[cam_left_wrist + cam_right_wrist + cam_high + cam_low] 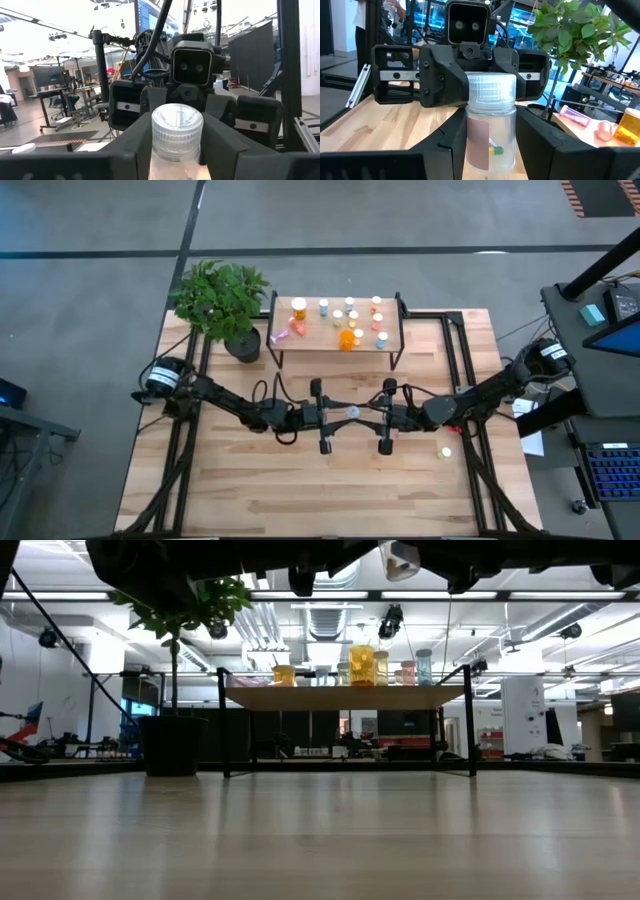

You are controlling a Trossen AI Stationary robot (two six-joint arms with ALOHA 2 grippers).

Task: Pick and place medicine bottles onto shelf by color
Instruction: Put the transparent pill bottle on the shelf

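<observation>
A small clear bottle [352, 412] with a ribbed pale cap hangs above the middle of the table, upright, between my two grippers. My left gripper [341, 414] comes at it from the table's left and my right gripper [364, 416] from the right; both are shut on it. In the low view the bottle [400, 558] shows high over the tabletop. The shelf [312, 338] stands at the far side, with several small tinted bottles and a larger orange one [347, 338] on its top. A yellow bottle [446, 452] stands on the table at the right. My left gripper pinches the bottle at its cap [491, 90], one finger [440, 85] on either side. The fingers lie level and come from the table's left. The bottle stands upright, clear of the table. My right gripper pinches the clear body [490, 137] below the cap between its two fingers [451, 145]. They lie level and come from the table's right. The bottle is upright and lifted clear, with a pill and a label showing through its wall.
A potted plant [220, 300] stands at the shelf's left end. A pink bottle [280, 335] lies on its side on the shelf's left part. Black frame rails run along the table's left and right sides. Bare wood stretches toward the near edge.
</observation>
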